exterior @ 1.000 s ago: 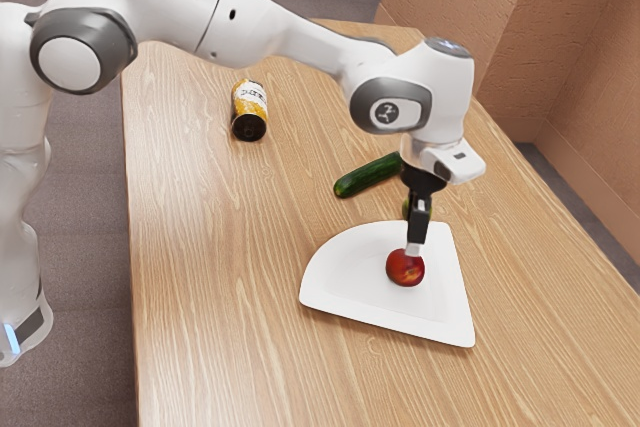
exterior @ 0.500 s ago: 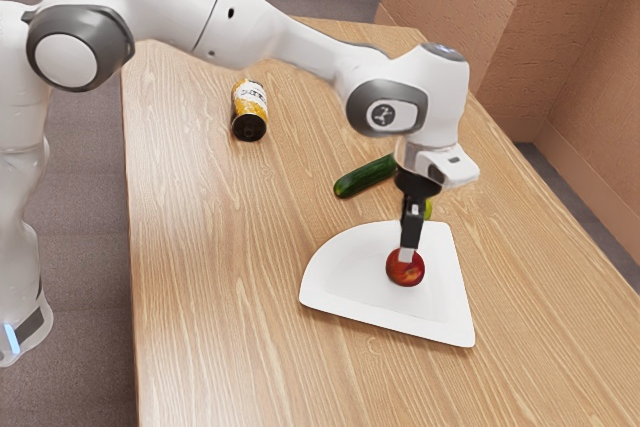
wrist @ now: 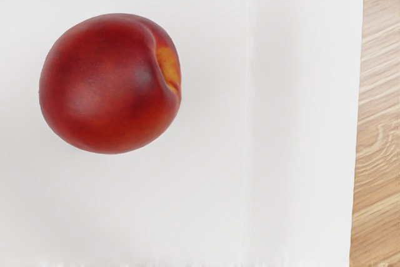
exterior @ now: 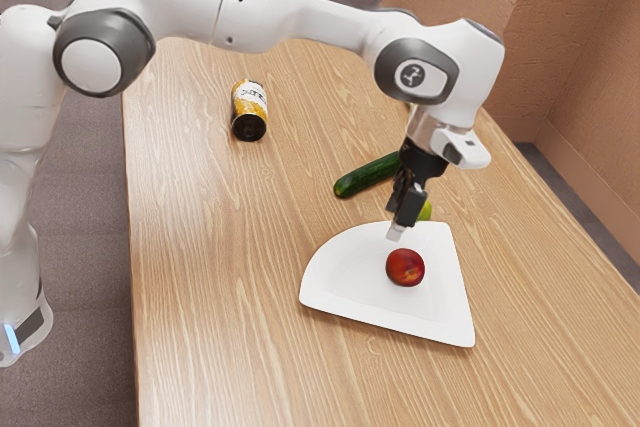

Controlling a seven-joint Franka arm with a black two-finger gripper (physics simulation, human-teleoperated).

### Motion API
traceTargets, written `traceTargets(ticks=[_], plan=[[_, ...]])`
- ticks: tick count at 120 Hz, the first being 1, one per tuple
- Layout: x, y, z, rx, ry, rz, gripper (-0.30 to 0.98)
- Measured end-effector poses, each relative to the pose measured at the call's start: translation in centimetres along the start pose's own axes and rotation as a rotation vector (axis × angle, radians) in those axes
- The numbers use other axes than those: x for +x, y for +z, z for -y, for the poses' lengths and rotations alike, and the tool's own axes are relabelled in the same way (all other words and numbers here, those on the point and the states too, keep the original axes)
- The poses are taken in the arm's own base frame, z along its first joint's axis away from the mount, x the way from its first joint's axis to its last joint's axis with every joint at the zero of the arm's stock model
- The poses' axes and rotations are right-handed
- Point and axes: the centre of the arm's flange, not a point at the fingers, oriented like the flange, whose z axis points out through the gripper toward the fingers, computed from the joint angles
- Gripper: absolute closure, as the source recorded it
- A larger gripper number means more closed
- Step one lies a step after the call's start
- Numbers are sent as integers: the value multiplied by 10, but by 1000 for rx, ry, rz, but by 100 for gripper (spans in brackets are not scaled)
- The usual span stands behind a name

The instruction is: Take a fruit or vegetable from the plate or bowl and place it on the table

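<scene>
lining up the pick: the approach is in hand, nothing is lifted

from the exterior view's left, your white jointed arm (exterior: 285,19) reaches in over the wood-grained worktop (exterior: 215,277). the yellow, white and black cylindrical can (exterior: 249,110) stands well apart from the job, so you can leave it alone. next comes the long dark green cucumber (exterior: 365,176), lying on the worktop just beyond the plate; it is already off, so it doesn't count as your pick.

the white, smooth, wedge-shaped plate (exterior: 345,282) is where you're working. your black end effector (exterior: 397,233) hangs above it, a little tilted and touching nothing that you can see. whether it is spread or pressed together, you cannot tell from here.

the round, dark red nectarine (exterior: 405,267) rests on the plate, just below and slightly to the exterior view's right of the end effector; it looks like your target. past the end effector sits a yellow-green fruit (exterior: 426,210), partly hidden, near the plate's edge.

for the next move, you'd want to centre over the nectarine, make sure you're spread wide enough, then lower straight and close on its middle. come in off-centre and it could roll. lifting and setting it on the worktop both remain.
</scene>
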Motion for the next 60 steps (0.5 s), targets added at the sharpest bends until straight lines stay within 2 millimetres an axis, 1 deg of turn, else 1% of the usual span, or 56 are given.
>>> traceTargets(ticks=[10, 19, 26, 34, 42, 48, 60], plan=[[2, 6, -5, -3, -1, 21, 0], [4, 11, -4, 0, -9, 33, 0], [4, 6, 0, 17, -18, 27, 0], [7, -2, 12, 38, -37, 12, 0], [13, -3, 21, 51, -50, 5, 0], [20, -3, 21, 56, -47, -6, 0], [30, -4, 15, 69, -33, -34, 0]])
